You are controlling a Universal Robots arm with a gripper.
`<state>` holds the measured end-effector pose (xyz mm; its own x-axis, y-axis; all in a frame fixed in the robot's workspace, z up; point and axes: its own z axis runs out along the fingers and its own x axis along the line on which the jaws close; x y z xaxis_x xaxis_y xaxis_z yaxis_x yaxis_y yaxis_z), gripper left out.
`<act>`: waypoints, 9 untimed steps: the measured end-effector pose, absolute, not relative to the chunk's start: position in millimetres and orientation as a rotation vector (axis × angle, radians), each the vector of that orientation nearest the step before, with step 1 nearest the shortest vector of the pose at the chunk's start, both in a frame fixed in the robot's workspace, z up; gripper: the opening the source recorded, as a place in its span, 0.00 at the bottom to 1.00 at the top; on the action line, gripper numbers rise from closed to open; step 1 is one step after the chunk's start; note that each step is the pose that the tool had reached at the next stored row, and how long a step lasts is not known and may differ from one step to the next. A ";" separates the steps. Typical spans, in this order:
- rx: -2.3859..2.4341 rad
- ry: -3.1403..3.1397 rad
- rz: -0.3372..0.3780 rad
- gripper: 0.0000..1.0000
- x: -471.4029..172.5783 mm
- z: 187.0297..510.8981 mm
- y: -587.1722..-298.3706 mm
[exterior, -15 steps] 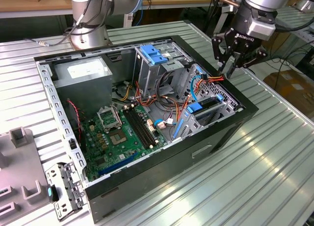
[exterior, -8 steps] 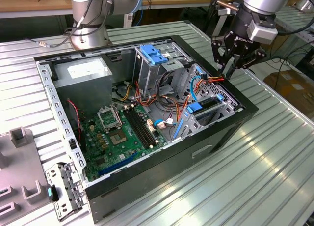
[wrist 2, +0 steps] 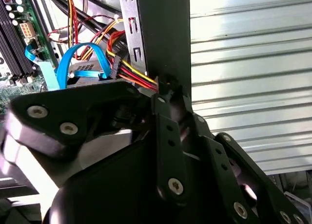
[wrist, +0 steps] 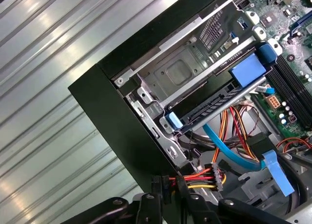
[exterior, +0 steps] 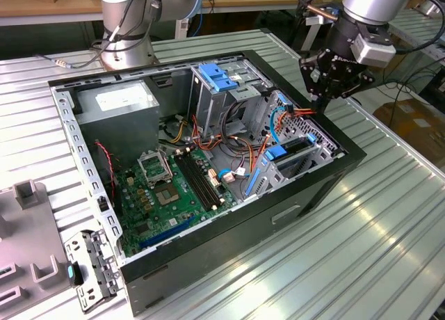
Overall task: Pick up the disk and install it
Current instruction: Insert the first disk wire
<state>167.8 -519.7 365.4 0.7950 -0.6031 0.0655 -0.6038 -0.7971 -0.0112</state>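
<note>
The disk (wrist: 210, 108) lies as a dark flat slab with a blue tab at its end inside the metal drive cage (wrist: 178, 73) of the open computer case. In the exterior view the disk (exterior: 295, 147) sits in that cage near the case's right wall. My gripper (exterior: 321, 103) hangs over the case's right rim, just above a bundle of red, yellow and black power wires (exterior: 304, 113). In both wrist views the gripper (wrist 2: 171, 104) (wrist: 168, 197) sits right at the case wall where the power wires (wrist: 197, 179) end in a black connector (wrist: 217, 177).
A blue data cable (wrist: 229, 148) loops beside the connector. The motherboard (exterior: 174, 188) covers the front left of the case floor, with a grey power supply (exterior: 118, 101) at the back left and a second drive cage with a blue latch (exterior: 215, 76). A removed bracket (exterior: 90, 268) lies on the slatted table.
</note>
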 end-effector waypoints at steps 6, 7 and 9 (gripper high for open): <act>2.966 -0.997 0.103 0.17 167.8 370.9 -519.7; 2.966 -0.997 0.103 0.17 167.8 371.8 -519.8; 2.967 -0.997 0.103 0.17 167.8 372.0 -519.8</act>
